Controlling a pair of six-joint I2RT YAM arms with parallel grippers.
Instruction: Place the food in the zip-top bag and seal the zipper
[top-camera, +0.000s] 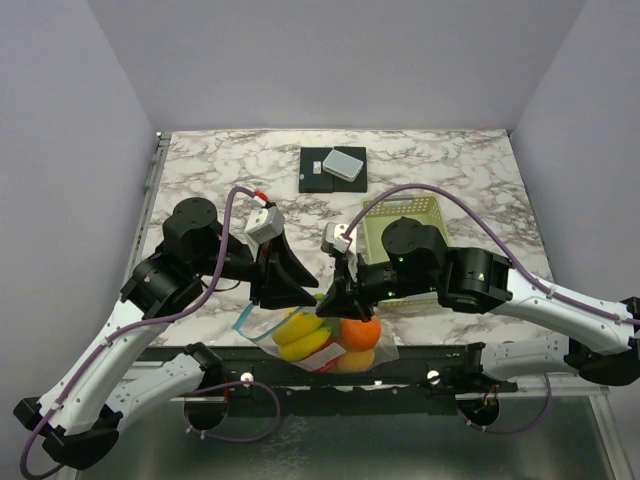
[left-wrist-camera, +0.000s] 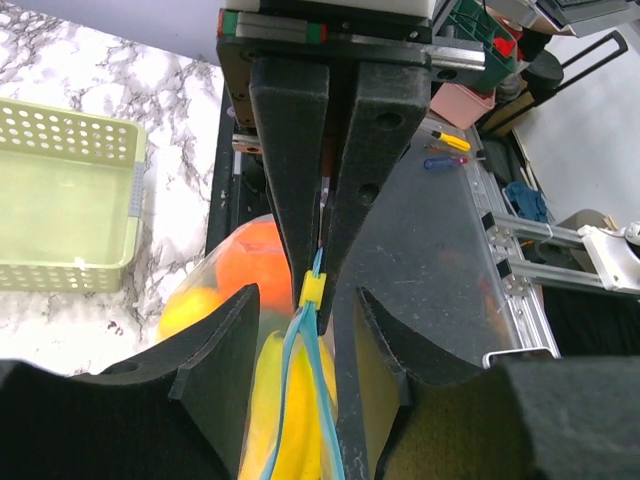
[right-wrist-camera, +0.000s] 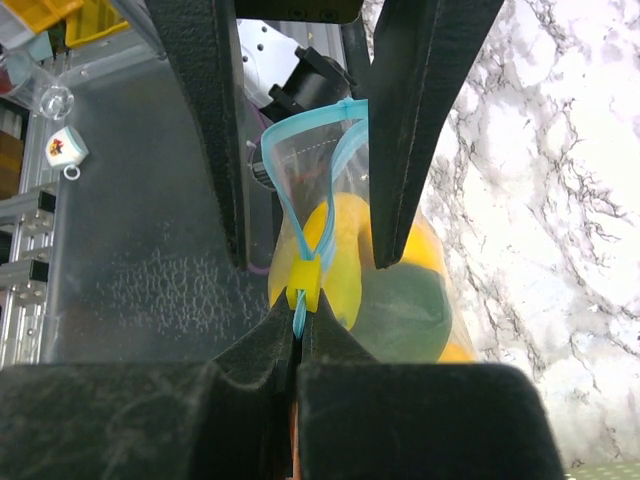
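Right pincer (right-wrist-camera: 298, 328) clamps the zipper (right-wrist-camera: 320, 110); left pincer (left-wrist-camera: 308, 305) half-wide astride the bag (top-camera: 265, 330); both forearms converge at 6 o'clock; marbled surface (top-camera: 220, 160); grey walls (top-camera: 330, 60).

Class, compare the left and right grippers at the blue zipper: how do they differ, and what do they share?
The left gripper has jaws apart, straddling the zipper; the right gripper has jaws pinched shut on it. The left gripper reaches in from the left, the right gripper from the right. Both are at the same strip.
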